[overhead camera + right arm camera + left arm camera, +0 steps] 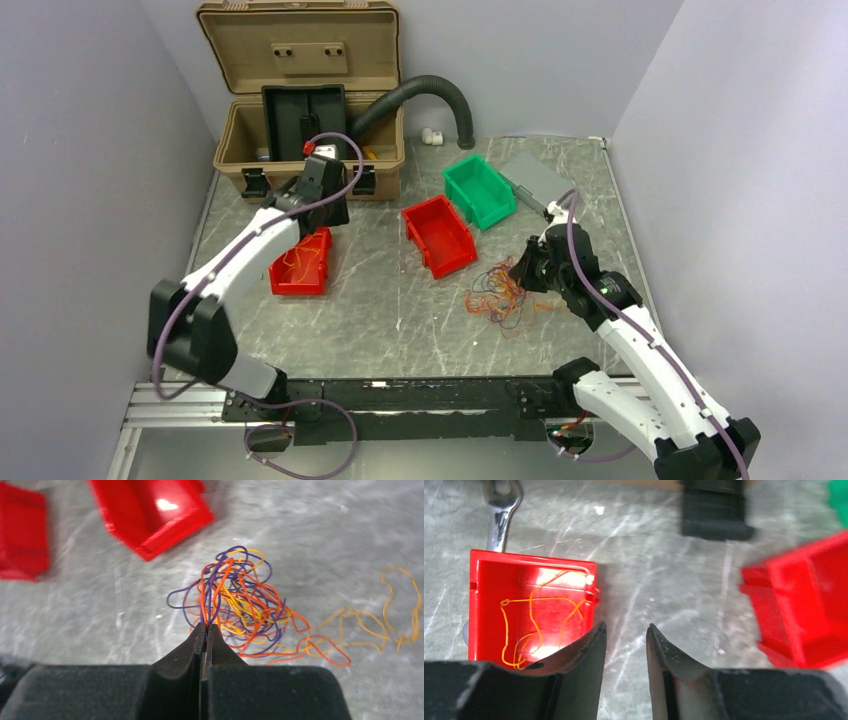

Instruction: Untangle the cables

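Right arm, elbow folded, reaches low over the grey marbled tabletop [400, 310]. The black right gripper [206, 627] is pressed together, pinching orange and purple strands of the tangle of thin glossy cables [245, 605], which lies near a red plastic bin [150, 515]. Left arm is stretched forward. The left gripper [626, 627] is spread apart, hovering by a second red bin [531, 556] that holds one looped orange wire [539, 615].

Thin cables [240, 600] — orange, yellow, purple tangle on the table [325, 520], loose yellow strands alongside
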